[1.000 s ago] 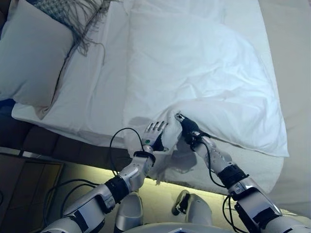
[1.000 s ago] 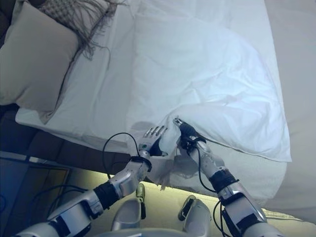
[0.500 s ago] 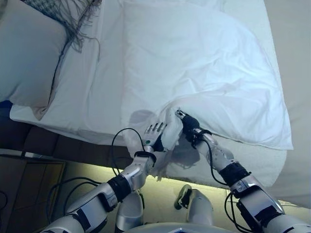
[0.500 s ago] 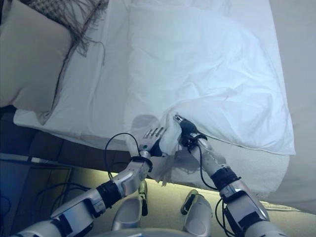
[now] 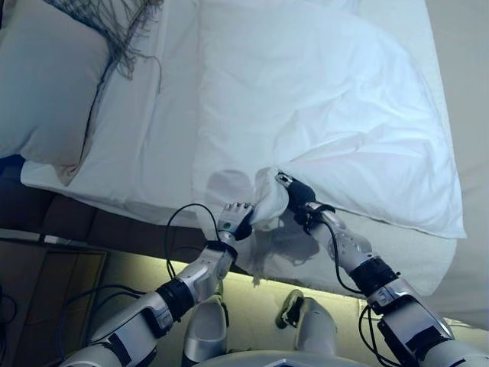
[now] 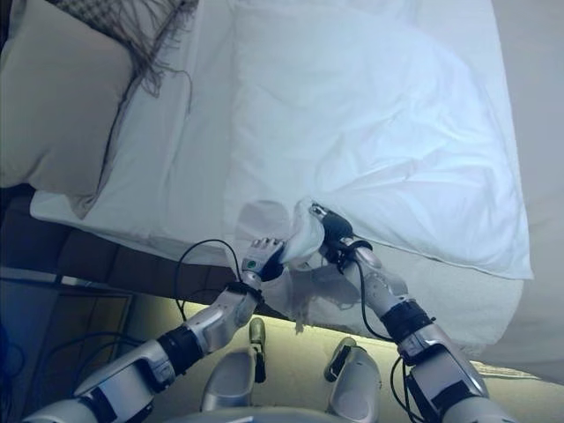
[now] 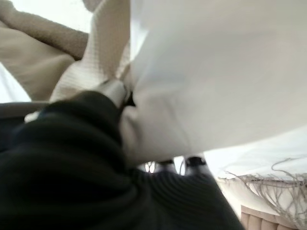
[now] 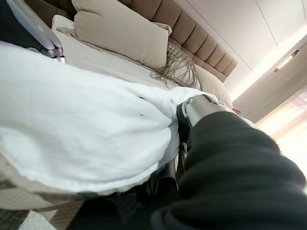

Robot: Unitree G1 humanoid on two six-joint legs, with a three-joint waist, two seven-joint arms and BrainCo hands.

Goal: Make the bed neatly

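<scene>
At the bed's [image 5: 397,264] near edge, the left robot hand [image 5: 235,220] and right robot hand [image 5: 296,196] each pinch the bunched corner of the white duvet [image 5: 321,107]. Its far side lies flat; a pillow [image 5: 46,84] sits well apart, leftward.

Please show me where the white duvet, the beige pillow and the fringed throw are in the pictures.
white duvet [image 5: 321,107]: left eye view, on its broad middle surface.
beige pillow [image 5: 42,84]: left eye view, on its flat face.
fringed throw [image 6: 154,40]: right eye view, on its loose fringe.
</scene>
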